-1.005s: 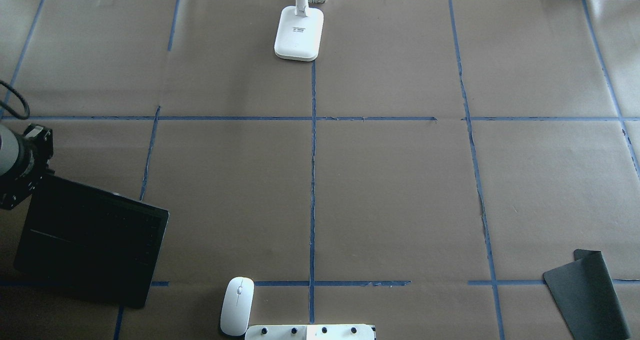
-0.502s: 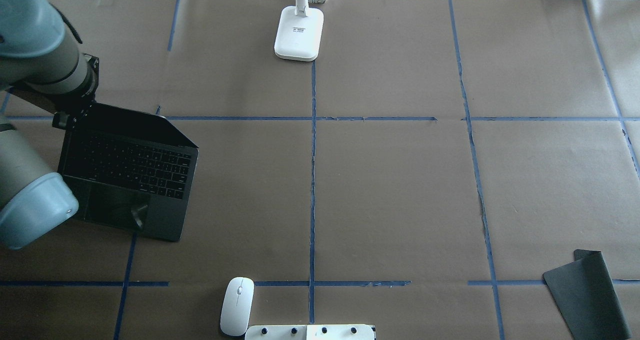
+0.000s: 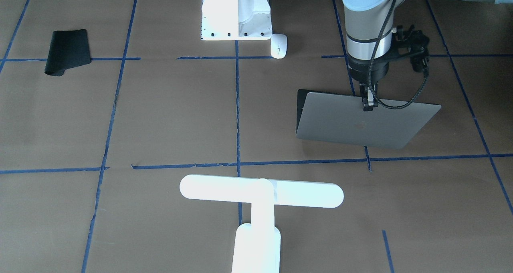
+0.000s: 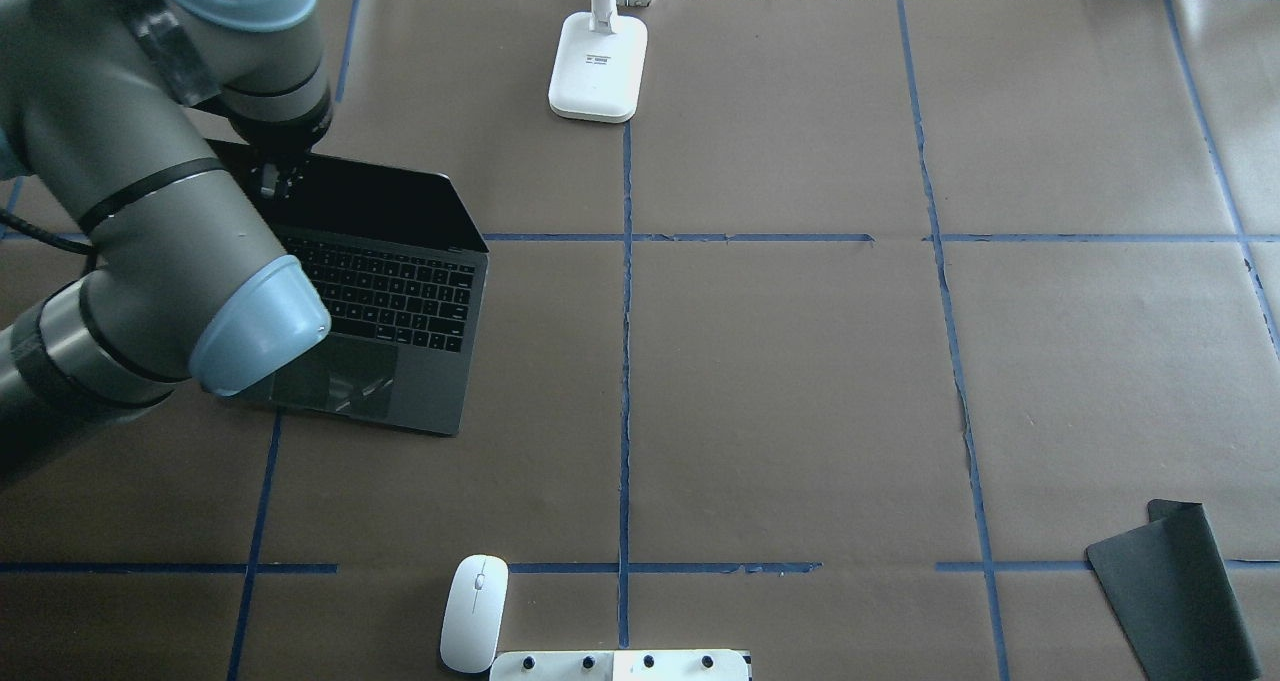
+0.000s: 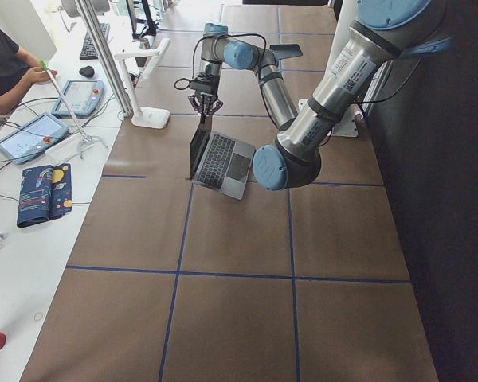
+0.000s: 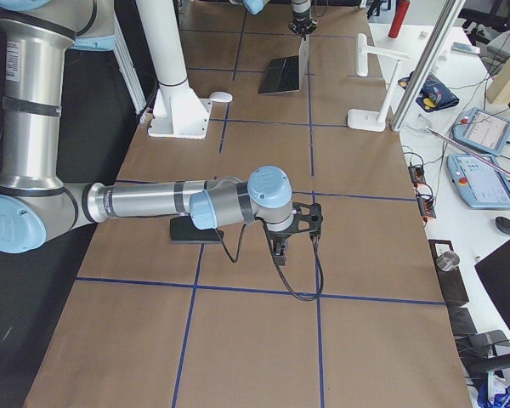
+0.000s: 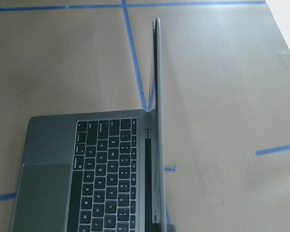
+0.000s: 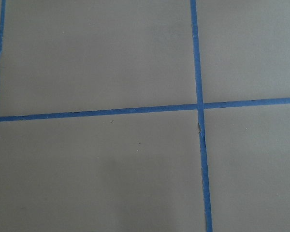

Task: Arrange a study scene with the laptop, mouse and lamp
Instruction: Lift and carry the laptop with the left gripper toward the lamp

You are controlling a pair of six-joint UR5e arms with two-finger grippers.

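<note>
The left tool [image 3: 368, 102] clamps the top edge of the laptop [image 3: 360, 124], whose lid stands near upright at nine o'clock on the table [image 4: 800, 381]. Whether the right tool [image 6: 277, 252] is open, I cannot tell. Opening seems done, so next comes a gentle release, then the mouse [image 4: 474, 611] at six o'clock.

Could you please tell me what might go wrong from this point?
The left gripper pinches only the top edge of the laptop lid, so the lid could slip free or fold on its hinge. The laptop lies askew to the tape lines, so it may end up crooked.
</note>
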